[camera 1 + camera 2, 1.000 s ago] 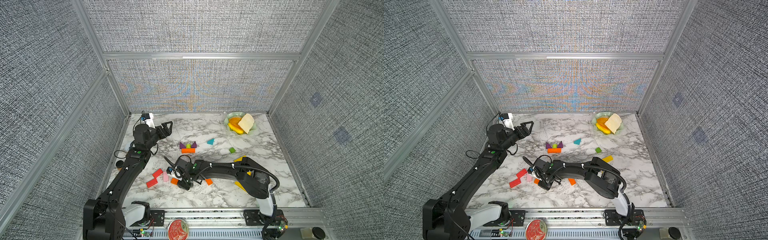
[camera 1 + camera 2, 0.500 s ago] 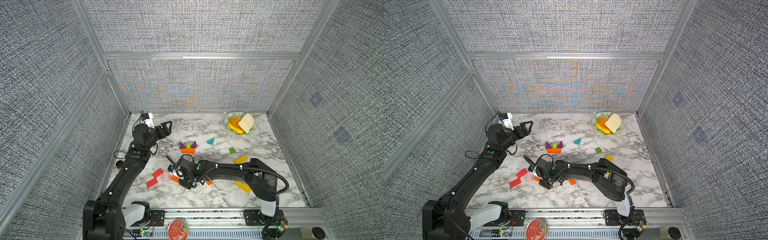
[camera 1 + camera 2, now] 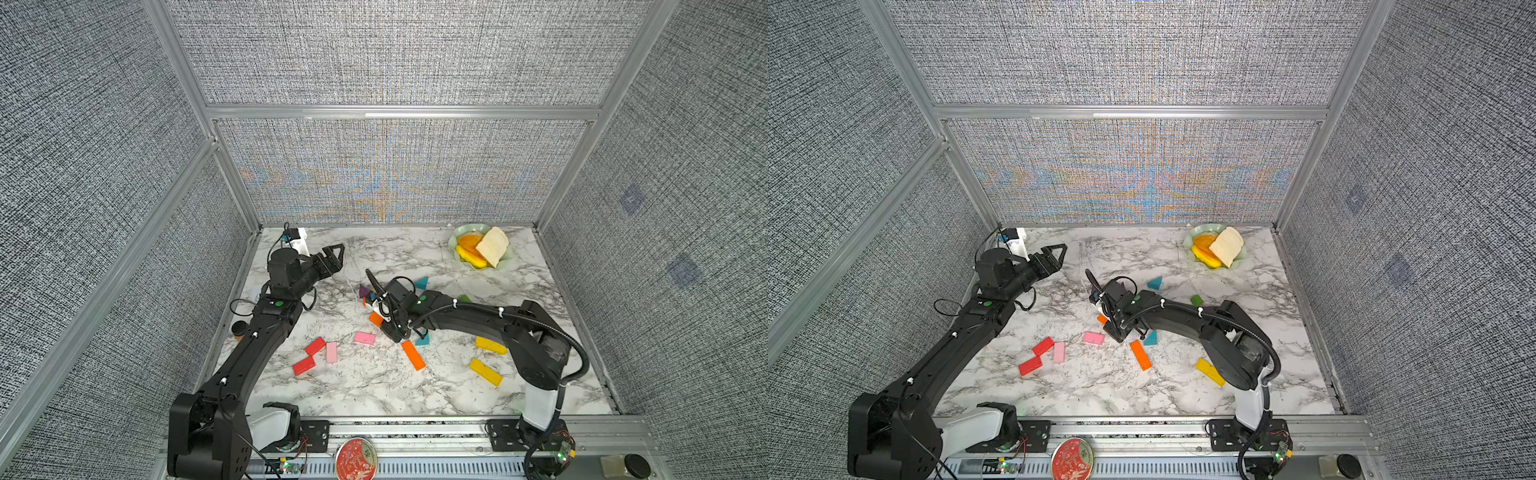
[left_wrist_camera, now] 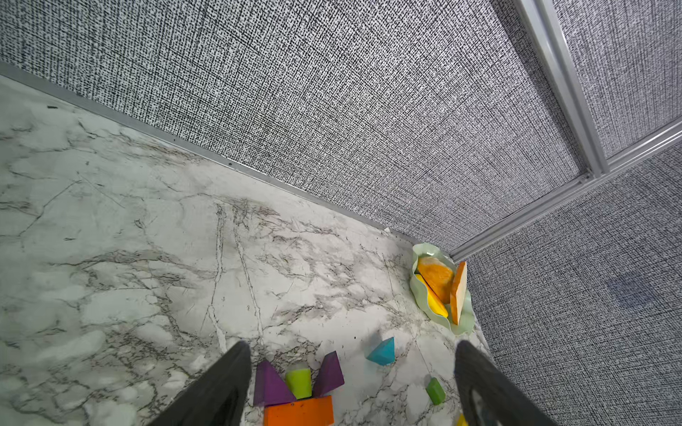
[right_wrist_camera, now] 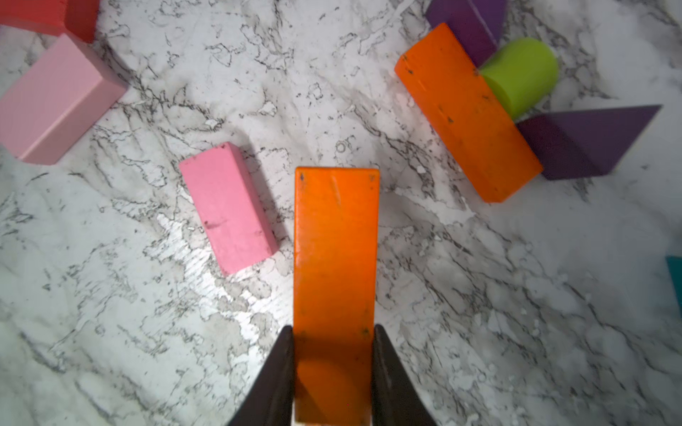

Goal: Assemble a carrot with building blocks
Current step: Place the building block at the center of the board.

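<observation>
My right gripper [image 5: 334,332] is shut on an orange bar [image 5: 336,250] and holds it just above the marble; both top views show the bar [image 3: 375,319] [image 3: 1101,319] at the jaws. Close beside it lies the started figure: an orange bar [image 5: 468,114], a lime stub [image 5: 520,73] and two purple triangles [image 5: 583,140], mostly hidden under the arm in the top views. My left gripper [image 3: 334,255] [image 4: 350,372] hangs open and empty at the back left, looking at that figure [image 4: 299,411].
Loose on the table are another orange bar [image 3: 413,355], two pink bars [image 3: 364,338], two red bars [image 3: 315,345], two yellow bars [image 3: 490,345], teal triangles [image 3: 422,340] [image 3: 422,283] and a green stub [image 3: 463,298]. A green dish [image 3: 457,232] of toy food stands back right.
The right gripper closed on the orange bar and carried it back and to the right, toward the purple and lime pieces. The left arm has stayed put.
</observation>
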`<state>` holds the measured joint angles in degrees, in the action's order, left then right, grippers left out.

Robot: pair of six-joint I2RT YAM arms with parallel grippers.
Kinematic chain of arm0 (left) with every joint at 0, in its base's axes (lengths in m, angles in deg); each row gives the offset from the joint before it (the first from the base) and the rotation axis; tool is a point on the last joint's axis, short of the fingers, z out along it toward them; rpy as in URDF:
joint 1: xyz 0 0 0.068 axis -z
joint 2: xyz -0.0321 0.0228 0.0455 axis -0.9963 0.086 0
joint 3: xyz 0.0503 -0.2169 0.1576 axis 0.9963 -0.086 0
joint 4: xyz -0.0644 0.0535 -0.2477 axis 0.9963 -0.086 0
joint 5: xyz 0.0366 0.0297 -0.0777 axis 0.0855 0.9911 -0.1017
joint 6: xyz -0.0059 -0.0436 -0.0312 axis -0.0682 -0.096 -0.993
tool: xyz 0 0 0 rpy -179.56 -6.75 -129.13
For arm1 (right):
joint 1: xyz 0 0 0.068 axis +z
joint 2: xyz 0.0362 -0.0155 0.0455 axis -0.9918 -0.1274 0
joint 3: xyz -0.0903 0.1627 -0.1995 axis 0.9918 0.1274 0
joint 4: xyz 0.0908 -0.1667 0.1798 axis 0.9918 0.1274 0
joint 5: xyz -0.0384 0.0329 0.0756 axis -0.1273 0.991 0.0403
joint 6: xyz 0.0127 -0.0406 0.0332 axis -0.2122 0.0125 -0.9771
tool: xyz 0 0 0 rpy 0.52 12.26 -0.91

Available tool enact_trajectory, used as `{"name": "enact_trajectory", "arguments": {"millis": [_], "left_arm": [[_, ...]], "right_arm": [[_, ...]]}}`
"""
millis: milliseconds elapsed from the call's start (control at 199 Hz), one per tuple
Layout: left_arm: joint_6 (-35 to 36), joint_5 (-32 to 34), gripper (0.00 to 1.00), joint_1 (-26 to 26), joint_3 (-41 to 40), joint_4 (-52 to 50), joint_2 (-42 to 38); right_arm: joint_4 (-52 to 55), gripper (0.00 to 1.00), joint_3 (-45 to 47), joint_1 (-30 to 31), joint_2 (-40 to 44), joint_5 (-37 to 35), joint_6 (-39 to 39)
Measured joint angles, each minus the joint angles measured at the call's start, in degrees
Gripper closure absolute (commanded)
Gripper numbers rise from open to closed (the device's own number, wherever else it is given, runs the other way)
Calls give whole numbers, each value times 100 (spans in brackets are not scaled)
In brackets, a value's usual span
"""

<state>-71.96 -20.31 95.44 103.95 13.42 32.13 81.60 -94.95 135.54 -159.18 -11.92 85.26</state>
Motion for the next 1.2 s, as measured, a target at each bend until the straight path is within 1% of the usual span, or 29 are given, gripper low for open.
{"name": "enact_trajectory", "arguments": {"millis": [226, 301, 376, 477, 527, 577, 727, 803, 1058, 1204], "left_arm": [[-26, -24, 13, 2, -2, 7, 0], [-72, -59, 13, 2, -2, 13, 0], [-72, -79, 13, 2, -2, 13, -2], [-98, -90, 13, 2, -2, 13, -2], [-105, -90, 13, 2, -2, 13, -2], [-105, -94, 13, 2, -2, 13, -2], [-107, -109, 13, 0, -2, 13, 4], [-107, -111, 13, 0, -2, 15, 22], [-131, -131, 13, 0, -2, 17, 55], [-151, -146, 13, 0, -11, 17, 76]], "right_arm": [[170, 75, -675, -81, -671, -7, 299], [221, 73, -892, -114, -870, -37, 402], [282, 66, -1005, -140, -1003, -170, 490], [348, 49, -979, -149, -1021, -262, 564], [356, 44, -929, -151, -984, -310, 581], [358, 41, -855, -149, -914, -332, 581], [330, 38, -588, -151, -608, -487, 535], [328, 38, -490, -149, -505, -568, 479], [247, 38, -184, -142, -455, -1016, 127], [122, 38, -140, -140, -433, -1043, -31]]}}
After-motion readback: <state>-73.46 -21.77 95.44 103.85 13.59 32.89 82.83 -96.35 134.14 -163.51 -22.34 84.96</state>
